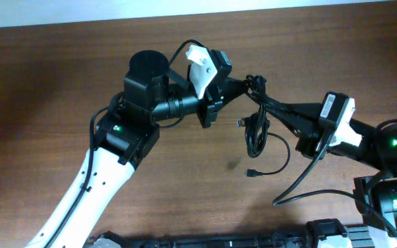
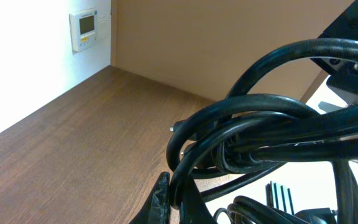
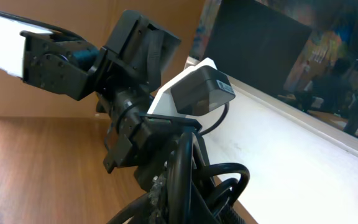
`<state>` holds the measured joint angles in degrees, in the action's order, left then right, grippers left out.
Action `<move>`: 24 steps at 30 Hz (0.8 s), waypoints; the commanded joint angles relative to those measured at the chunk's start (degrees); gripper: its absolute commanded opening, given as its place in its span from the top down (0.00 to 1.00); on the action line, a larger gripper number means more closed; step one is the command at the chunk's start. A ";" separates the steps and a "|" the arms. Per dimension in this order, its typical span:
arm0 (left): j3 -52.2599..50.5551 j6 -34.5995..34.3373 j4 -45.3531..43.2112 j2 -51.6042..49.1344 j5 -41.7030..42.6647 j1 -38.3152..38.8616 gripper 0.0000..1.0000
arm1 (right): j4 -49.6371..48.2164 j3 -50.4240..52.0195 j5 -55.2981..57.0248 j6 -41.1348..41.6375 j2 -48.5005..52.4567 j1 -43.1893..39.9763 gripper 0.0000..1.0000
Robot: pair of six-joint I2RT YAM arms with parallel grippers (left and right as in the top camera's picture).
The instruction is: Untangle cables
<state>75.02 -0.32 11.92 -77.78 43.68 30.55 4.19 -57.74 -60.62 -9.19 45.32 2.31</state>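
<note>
Clamping cables (image 1: 261, 110) — left claw (image 1: 244, 86), right claw (image 1: 276, 107).

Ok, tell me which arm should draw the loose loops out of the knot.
Right, probably: the right gripper sits nearest the loose loops of the cables; the left gripper meets the knot from the other side and can anchor it.

Glossy cables (image 2: 260, 130), matt wood grain
The cables are sheathed in smooth black plastic with a bright sheen; the table (image 1: 60, 69) is finished in brown wood grain, matt and faintly streaked; the white cover (image 1: 198, 69) on the left wrist is moulded in smooth matt plastic.
</note>
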 commanded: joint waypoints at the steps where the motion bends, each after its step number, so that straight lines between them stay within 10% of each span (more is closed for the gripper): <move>1: 0.46 0.59 -1.46 -0.20 2.16 -1.07 0.85 | -0.55 -0.68 -1.60 0.42 -0.42 0.28 0.96; 13: 0.46 3.61 -3.72 -0.20 18.29 -1.07 0.29 | -1.33 -0.68 -0.17 0.39 0.17 0.20 0.96; 24: 0.46 3.61 -3.69 -0.20 20.65 -1.07 0.21 | -2.51 -0.68 10.34 0.42 2.49 0.20 0.96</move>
<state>75.00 3.01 8.75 -78.35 60.01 28.58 1.69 -57.76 -53.54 -8.99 46.50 2.31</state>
